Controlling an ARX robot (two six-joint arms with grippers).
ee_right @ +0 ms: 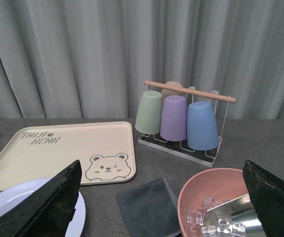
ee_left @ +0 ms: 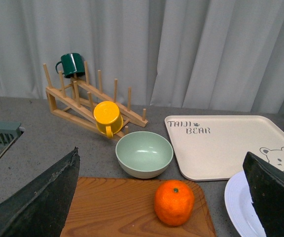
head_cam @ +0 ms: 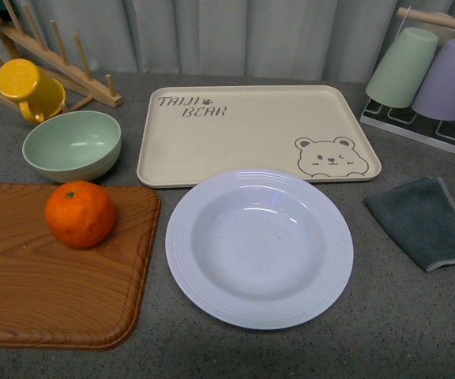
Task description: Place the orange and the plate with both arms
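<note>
Grey tabletop point(head_cam: 401, 316): orange point(head_cam: 80, 213) on wooden cutting board point(head_cam: 46, 292), plate point(head_cam: 180, 246) just beside board; left claw point(ee_left: 160, 154) and right claw point(ee_right: 161, 163) spread apart, empty.

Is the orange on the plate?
No, the orange sits on the wooden board, left of the empty plate.
</note>
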